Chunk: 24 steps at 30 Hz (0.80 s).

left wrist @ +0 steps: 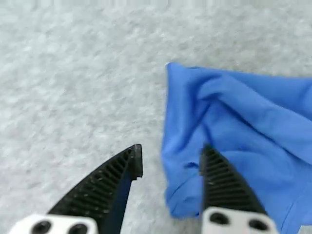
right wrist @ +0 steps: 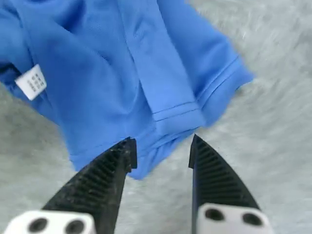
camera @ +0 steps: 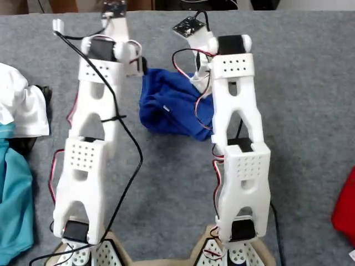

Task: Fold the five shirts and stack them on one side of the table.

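A robotics test bench, most likely a lab or maker space; the tabletop (camera: 310, 66) is covered edge to edge in grey felt-like cloth; a left arm (camera: 89, 149) and a right arm (camera: 238, 144) of white perforated plastic stand side by side on a pale wooden base (camera: 123, 250); a loose black cable (camera: 140, 158) and a bare circuit board (camera: 187, 26) are exposed; a blue shirt (camera: 169, 105), white shirt (camera: 19, 105), teal shirt (camera: 14, 205) and red shirt (camera: 346, 205) lie as test material.
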Each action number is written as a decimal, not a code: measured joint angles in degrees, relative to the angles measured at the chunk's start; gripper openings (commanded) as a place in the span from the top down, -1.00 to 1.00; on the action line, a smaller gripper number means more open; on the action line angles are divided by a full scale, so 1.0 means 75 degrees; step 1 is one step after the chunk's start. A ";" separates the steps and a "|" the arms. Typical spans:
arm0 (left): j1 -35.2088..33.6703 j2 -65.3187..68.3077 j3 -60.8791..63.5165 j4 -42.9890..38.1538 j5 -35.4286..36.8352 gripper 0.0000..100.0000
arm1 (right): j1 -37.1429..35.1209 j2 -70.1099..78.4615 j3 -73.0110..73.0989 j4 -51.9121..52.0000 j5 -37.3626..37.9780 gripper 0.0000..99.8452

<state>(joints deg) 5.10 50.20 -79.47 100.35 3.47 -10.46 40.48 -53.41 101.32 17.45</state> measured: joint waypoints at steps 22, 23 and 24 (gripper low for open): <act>-0.0176 -0.6459 0.7467 0.0000 -0.1231 0.82 | 0.0129 0.0692 -0.0035 -0.0387 -0.2673 0.82; -0.0176 -0.6459 0.7467 0.0000 -0.1149 0.82 | 0.0176 0.0762 -0.0188 -0.0387 -0.2966 0.82; -0.0176 -0.6459 0.7467 0.0000 -0.1090 0.82 | 0.0211 0.0844 -0.0328 -0.0387 -0.3247 0.82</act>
<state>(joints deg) 3.78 1.76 -23.47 100.35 -4.70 -8.88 46.81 -55.87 98.42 -6.90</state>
